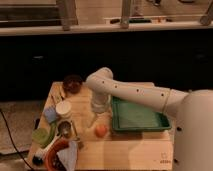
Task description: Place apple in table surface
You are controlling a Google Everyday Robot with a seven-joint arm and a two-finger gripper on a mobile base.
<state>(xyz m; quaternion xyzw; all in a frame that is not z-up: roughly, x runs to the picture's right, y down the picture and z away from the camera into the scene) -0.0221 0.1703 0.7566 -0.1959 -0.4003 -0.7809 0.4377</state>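
Observation:
The apple (101, 130) is a small orange-red fruit resting on the light tan wooden table surface (130, 150), just left of the green tray's front corner. My gripper (96, 118) hangs from the white arm (130, 92), which reaches in from the right. It is directly above and slightly left of the apple. I cannot tell whether it touches the apple.
A green rectangular tray (137, 117) lies right of the apple. A dark brown bowl (72, 83) sits at the back left. A white cup (63, 109), a blue cup (51, 115), a green cup (41, 136) and a red bowl (54, 152) crowd the left side.

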